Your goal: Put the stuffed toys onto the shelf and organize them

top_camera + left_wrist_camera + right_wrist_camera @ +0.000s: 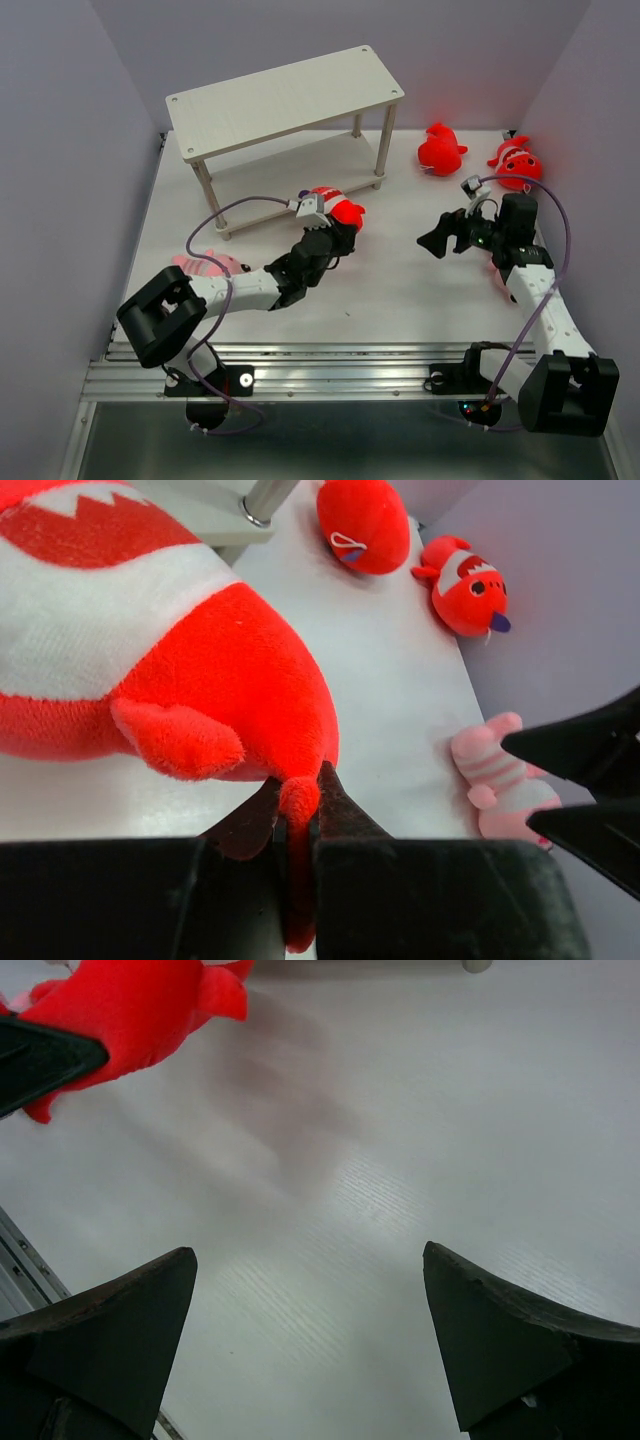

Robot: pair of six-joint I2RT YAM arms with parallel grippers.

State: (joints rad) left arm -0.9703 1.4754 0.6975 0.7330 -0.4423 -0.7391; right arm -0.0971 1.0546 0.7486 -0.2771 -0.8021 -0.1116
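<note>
The shelf (285,100) stood far left. Right of it lay one toy (441,149), then another toy (515,163); a third toy (340,210) before it, a fourth toy (205,265) near left.

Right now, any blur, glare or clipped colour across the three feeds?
Top external: sharp, but the far red shark blooms, detail clipped. Left wrist: the held shark fills the upper left of the frame, slightly soft; the left tool pinching its tail is dark. Right wrist: table grain crisp, a smeared shadow under the held shark; the open right tool reads near black.
</note>
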